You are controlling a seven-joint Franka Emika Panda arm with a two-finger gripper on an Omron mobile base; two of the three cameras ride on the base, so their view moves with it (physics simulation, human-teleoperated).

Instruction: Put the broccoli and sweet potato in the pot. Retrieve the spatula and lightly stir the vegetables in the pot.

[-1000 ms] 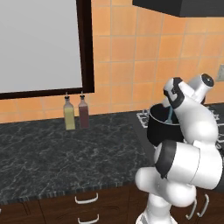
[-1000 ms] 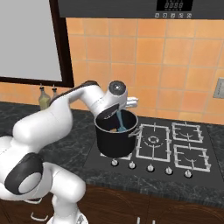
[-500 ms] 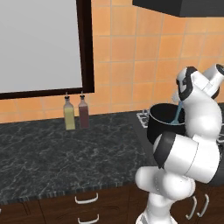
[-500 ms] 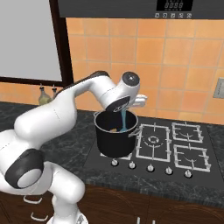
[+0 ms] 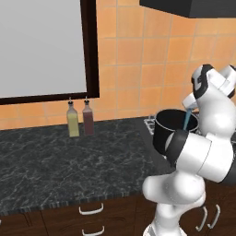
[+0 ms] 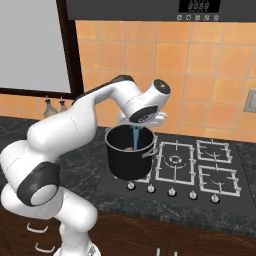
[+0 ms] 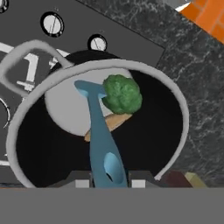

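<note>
Swung across the pot (image 6: 129, 152) since a second ago, the gripper (image 7: 110, 181) clamps the spatula (image 7: 99, 133) handle so its head sweeps the pot floor, seemingly touching the broccoli (image 7: 122, 94) atop the sweet potato (image 7: 113, 124)

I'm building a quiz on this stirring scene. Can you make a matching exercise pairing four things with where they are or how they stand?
Things:
1. broccoli
2. sweet potato
3. spatula
4. pot

States:
a. on the hob, by the knobs
b. gripped in the shut hand, head down in the pot
c. green, in the pot beside the spatula head
d. orange, partly under the spatula

Pairs: 1-c, 2-d, 3-b, 4-a
</note>
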